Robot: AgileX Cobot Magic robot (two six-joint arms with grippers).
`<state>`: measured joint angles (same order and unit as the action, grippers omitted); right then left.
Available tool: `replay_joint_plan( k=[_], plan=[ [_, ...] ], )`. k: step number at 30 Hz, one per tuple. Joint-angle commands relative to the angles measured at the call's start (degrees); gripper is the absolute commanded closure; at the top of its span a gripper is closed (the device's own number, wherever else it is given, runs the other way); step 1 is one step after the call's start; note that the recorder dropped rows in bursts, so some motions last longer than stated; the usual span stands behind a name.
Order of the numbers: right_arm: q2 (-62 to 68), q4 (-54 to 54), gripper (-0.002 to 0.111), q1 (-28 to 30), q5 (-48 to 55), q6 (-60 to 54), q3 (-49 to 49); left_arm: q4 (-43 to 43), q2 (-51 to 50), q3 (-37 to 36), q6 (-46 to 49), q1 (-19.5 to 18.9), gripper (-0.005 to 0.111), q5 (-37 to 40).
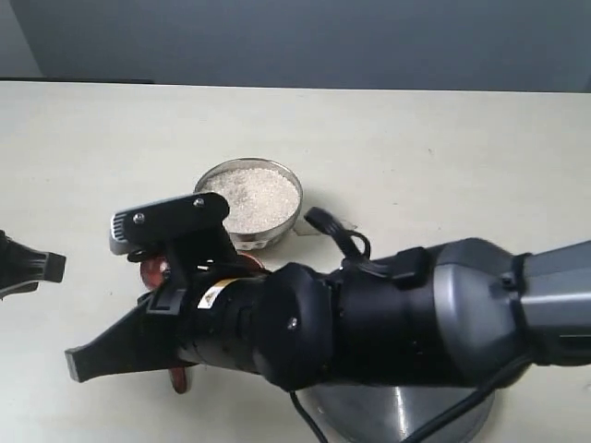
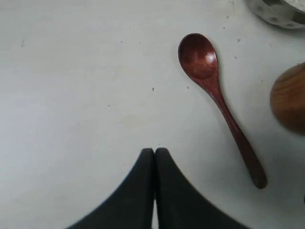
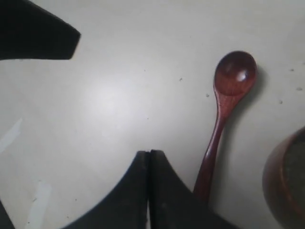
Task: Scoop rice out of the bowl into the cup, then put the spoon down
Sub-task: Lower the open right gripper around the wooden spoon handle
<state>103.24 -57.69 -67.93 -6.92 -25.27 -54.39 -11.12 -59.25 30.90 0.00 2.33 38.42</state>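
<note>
The wooden spoon (image 2: 215,98) lies flat on the table, its round end empty, and no gripper holds it. In the exterior view only the spoon's two ends (image 1: 152,270) show from under the right arm. The steel bowl (image 1: 294,219), heaped with white rice (image 1: 251,197), stands behind it. The wooden cup (image 3: 285,183) stands beside the spoon handle, mostly hidden in the exterior view. My right gripper (image 3: 149,153) is shut and empty, well above the table. My left gripper (image 2: 155,151) is shut and empty, a little away from the spoon.
The right arm's bulky body (image 1: 369,314) reaches across the middle to the left and covers much of the table. A large flat steel plate (image 1: 397,417) shows under it at the front edge. The left gripper (image 1: 28,268) sits at the far left edge.
</note>
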Motion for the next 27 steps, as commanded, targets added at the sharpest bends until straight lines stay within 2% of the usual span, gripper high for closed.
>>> replay_joint_plan(
  k=[1,17,19,20,22,27],
  plan=[
    [2.6,-1.8,0.109,-0.2,0.3,-0.1,-0.2,0.4,-0.1,0.4,0.0,0.1,0.106,0.3],
    [7.3,-2.8,0.109,-2.0,1.9,-2.4,-0.2,0.5,-0.1,0.4,0.0,0.1,0.106,1.0],
    [7.3,-2.8,0.099,-2.0,2.1,-2.4,-0.2,0.5,-0.1,0.4,0.0,0.1,0.106,1.0],
    [7.3,-2.8,0.085,-2.0,2.4,-2.4,-0.2,0.5,-0.1,0.4,0.0,0.1,0.106,1.0],
    [7.3,-2.8,0.071,-2.0,2.4,-2.4,-0.2,0.5,-0.1,0.4,0.0,0.1,0.106,1.0],
    [7.3,-3.5,0.071,-2.0,2.3,-2.4,0.1,0.5,-0.1,0.4,0.0,0.1,0.106,1.3]
  ],
)
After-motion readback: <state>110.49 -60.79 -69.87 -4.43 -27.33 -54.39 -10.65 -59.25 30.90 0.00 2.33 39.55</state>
